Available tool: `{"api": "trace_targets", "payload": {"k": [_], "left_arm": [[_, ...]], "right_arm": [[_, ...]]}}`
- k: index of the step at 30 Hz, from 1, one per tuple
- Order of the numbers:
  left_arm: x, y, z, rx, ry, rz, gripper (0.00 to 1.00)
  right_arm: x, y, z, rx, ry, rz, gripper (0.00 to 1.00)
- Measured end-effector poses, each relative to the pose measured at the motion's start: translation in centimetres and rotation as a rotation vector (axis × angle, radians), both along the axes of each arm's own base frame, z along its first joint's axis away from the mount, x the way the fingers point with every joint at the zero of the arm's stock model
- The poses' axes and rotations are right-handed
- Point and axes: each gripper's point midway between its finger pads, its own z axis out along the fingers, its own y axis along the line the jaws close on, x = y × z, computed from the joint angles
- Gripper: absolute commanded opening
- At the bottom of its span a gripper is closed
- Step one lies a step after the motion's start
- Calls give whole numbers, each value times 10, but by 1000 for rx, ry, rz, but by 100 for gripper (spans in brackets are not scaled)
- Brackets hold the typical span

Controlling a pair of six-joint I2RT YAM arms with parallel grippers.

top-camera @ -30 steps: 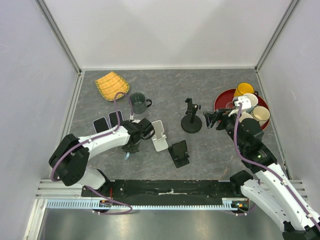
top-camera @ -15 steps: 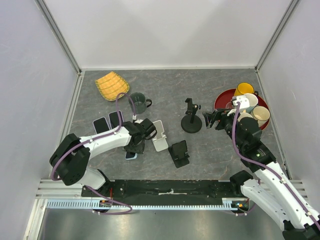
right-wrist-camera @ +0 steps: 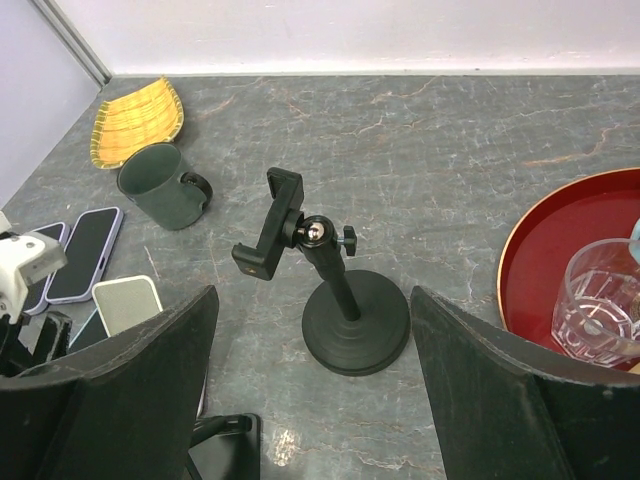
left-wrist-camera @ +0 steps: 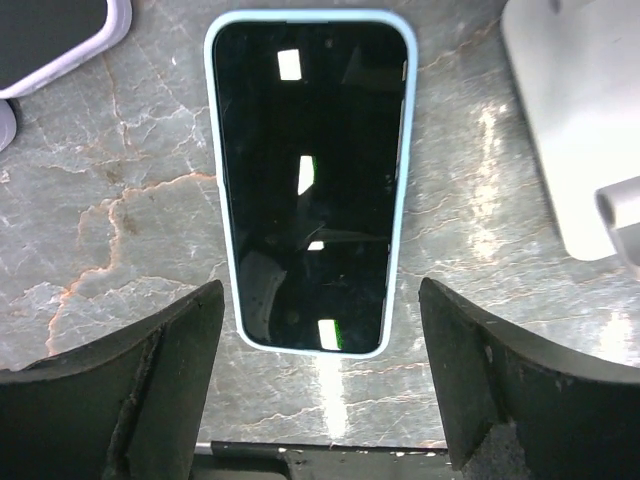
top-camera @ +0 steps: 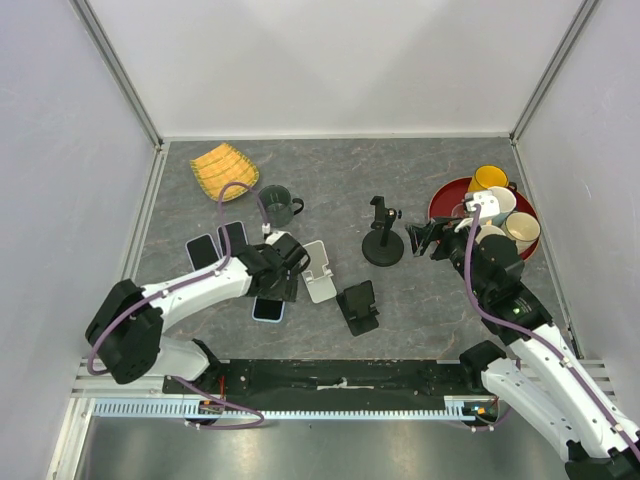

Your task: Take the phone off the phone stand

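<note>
Plainly the phone (left-wrist-camera: 310,180), black screen in a pale blue case, lies flat by the near edge under the wide-spread left gripper (left-wrist-camera: 320,290)

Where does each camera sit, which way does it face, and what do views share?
Top external: above and behind the bases, looking down on the table; both arms, left gripper and right gripper show.
Left wrist: faces straight down at a light-blue phone lying flat; its open fingers frame the bottom.
Right wrist: faces across the table at the black clamp stand; its open fingers at bottom.
Shared: top and left wrist show the phone; top and right wrist the stand.
</note>
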Motion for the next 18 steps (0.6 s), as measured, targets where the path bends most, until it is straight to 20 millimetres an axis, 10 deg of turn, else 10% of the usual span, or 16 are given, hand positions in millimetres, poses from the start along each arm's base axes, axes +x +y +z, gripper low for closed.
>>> {"api": "trace_targets", "payload": {"k": [9, 18], "left_arm": [[23, 8, 22, -178, -103, 95, 96], [68, 62, 108, -442, -381, 278, 100]], "right_arm": [[0, -9, -3, -21, 18, -41, 86], [3, -41, 19, -58, -5, -207, 95]]}}
